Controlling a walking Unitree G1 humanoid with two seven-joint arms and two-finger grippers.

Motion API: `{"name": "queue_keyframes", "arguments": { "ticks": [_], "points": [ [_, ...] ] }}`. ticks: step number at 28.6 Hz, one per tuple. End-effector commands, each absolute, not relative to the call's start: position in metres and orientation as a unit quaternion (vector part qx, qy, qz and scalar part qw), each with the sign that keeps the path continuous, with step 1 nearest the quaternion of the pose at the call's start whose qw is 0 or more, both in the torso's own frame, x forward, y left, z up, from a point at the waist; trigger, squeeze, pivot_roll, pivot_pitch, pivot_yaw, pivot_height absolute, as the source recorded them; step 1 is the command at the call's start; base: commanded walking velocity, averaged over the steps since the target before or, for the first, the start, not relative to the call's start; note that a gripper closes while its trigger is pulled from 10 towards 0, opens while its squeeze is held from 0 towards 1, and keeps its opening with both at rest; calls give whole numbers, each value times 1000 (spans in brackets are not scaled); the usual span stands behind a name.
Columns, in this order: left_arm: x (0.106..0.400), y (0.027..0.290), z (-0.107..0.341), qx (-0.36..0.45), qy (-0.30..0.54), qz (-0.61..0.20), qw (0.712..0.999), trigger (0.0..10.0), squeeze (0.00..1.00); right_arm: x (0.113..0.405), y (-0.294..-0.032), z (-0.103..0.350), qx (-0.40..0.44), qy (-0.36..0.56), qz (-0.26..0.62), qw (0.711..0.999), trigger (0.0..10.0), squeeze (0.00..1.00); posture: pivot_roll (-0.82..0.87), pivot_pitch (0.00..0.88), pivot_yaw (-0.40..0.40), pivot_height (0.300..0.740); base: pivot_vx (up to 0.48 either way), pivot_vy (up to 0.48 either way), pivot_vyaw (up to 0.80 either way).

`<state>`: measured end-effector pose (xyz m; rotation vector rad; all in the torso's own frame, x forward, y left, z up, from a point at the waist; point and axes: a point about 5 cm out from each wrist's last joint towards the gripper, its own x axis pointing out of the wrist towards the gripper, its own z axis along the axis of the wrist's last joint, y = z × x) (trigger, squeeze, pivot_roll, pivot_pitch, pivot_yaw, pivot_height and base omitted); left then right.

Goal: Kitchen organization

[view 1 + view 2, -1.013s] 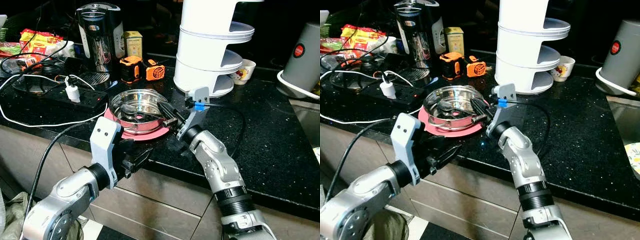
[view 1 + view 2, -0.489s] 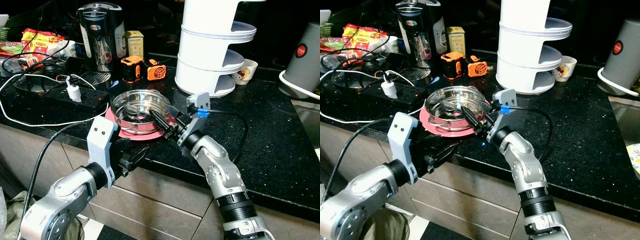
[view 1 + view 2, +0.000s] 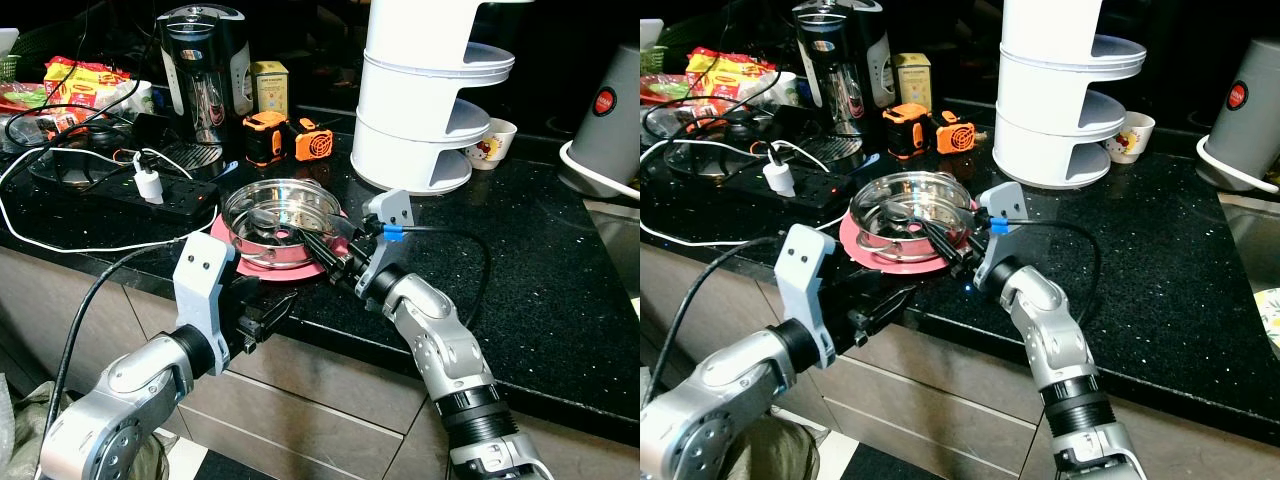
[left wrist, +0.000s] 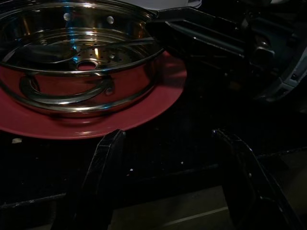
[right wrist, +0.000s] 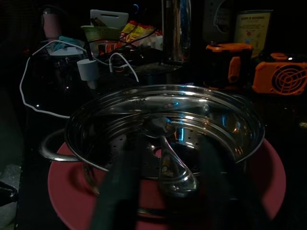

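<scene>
Moved left and back toward the front edge since a second ago, right gripper (image 3: 318,238) now spans, fingers parted, the near rim of the perforated steel steamer pan (image 3: 281,218) on the red round plate (image 3: 318,268), frame centre; left gripper (image 3: 268,312) waits open at the black speckled desk (image 3: 520,270) edge.

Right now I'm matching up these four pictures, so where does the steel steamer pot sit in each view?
Left eye view: steel steamer pot centre-left, on the counter.
Right eye view: left of centre.
Left wrist view: upper left, beyond the open left gripper.
Right wrist view: centre, behind the open right gripper.
Shared landmark: red plate beneath.
</scene>
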<state>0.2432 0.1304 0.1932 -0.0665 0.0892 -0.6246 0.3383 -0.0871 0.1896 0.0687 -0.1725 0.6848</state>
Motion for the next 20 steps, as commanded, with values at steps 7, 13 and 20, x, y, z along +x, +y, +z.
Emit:
{"name": "queue_keyframes", "arguments": {
  "ticks": [7,13,20],
  "points": [
    [242,129,199,-28,34,-309,950,10000,0,339,-92,189,41,-95,321,941,0,0,97,0,-25,740,0,0,0],
    [246,131,210,-37,4,-301,953,10000,0,341,-104,207,149,-129,314,929,0,0,95,0,-25,740,0,0,0],
    [247,129,222,-53,-33,-301,952,10000,0,339,-127,221,231,-161,314,907,0,0,92,0,-26,740,0,0,0]
  ]
}}
